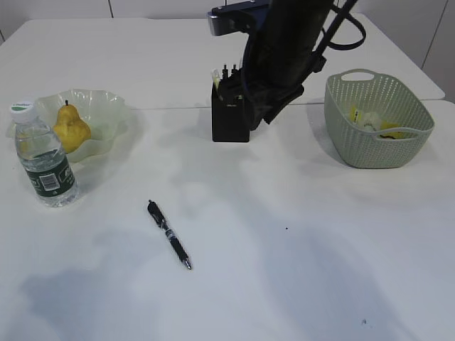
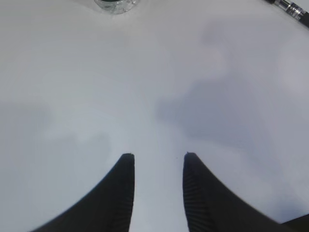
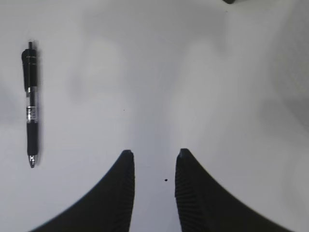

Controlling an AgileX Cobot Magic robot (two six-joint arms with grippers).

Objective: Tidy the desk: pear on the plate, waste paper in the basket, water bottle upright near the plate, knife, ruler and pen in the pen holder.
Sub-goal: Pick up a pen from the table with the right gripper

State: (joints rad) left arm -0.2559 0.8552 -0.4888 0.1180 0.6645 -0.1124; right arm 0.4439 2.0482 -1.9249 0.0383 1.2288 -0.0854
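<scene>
Both my grippers hang empty over the white desk (image 1: 298, 234), jaws apart.

Black click pen (image 3: 30, 104) lies flat, well left of my right gripper (image 3: 152, 154). Clear green-labelled water bottle (image 2: 115, 5) stands far ahead of my left gripper (image 2: 157, 157). Yellow pear (image 1: 70, 128) sits in the wavy pale-green plate (image 1: 106, 106); paper scraps (image 1: 373, 122) in the grey-green perforated basket (image 1: 377, 153); black square pen holder (image 1: 229, 122) well clear of both.

Both grippers are seen hanging empty, pointed down. Left gripper (image 2: 157, 162): fingers (image 2: 120, 193) held slightly apart, nothing between them. Same for the right gripper (image 3: 152, 159). One dark arm (image 1: 284, 50) is seen bent at the back.
</scene>
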